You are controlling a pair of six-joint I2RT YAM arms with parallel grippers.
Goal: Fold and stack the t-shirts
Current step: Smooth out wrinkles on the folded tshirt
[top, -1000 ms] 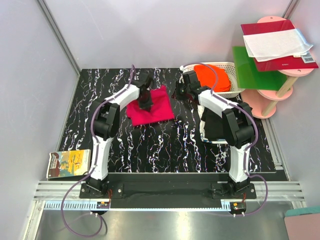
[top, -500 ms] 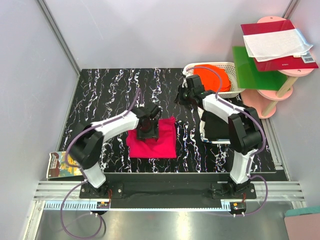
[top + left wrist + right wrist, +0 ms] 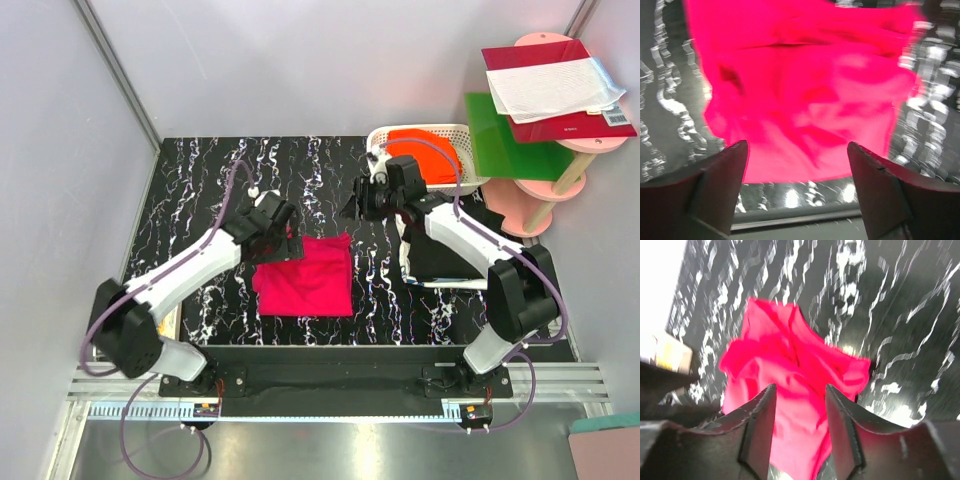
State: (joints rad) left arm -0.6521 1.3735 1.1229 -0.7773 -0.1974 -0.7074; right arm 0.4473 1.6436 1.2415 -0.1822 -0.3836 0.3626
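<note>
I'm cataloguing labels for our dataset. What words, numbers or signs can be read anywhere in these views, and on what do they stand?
No text can be read in any view.
The barcode sticker on the red booklet: too small to read.
The white print on that booklet's near edge: too small to read.
The pink t-shirt and the orange t-shirt: no print visible.

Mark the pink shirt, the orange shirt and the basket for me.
pink shirt [image 3: 305, 280], top view, middle of the cloth.
orange shirt [image 3: 425, 155], top view, middle of the cloth, inside the basket.
basket [image 3: 440, 127], top view, far rim.
</note>
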